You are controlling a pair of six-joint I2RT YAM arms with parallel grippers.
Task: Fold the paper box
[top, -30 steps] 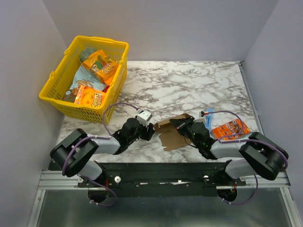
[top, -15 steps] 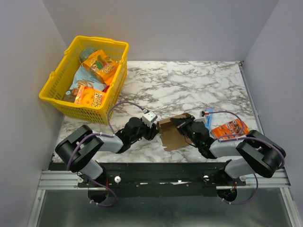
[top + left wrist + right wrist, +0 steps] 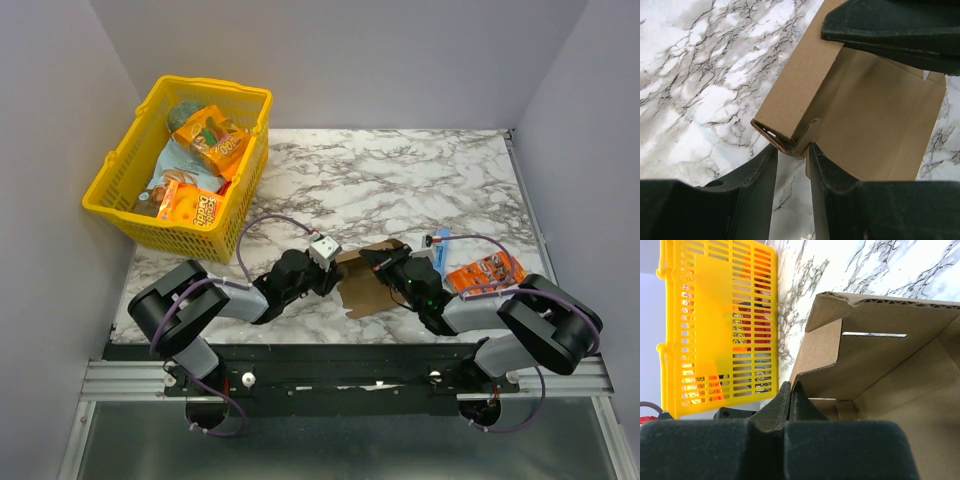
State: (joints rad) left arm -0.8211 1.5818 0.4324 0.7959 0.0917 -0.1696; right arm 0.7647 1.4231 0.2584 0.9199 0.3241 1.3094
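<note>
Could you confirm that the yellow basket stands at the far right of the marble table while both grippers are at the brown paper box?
Not quite: the top external view shows the yellow basket at the far left; the left gripper and right gripper are indeed at the paper box.

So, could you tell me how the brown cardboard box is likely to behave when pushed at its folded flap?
Probably light and fairly stiff: the paper box shows corrugated edges in the right wrist view. Its panels likely hinge at creases rather than bend. It may slide on the smooth marble table.
</note>
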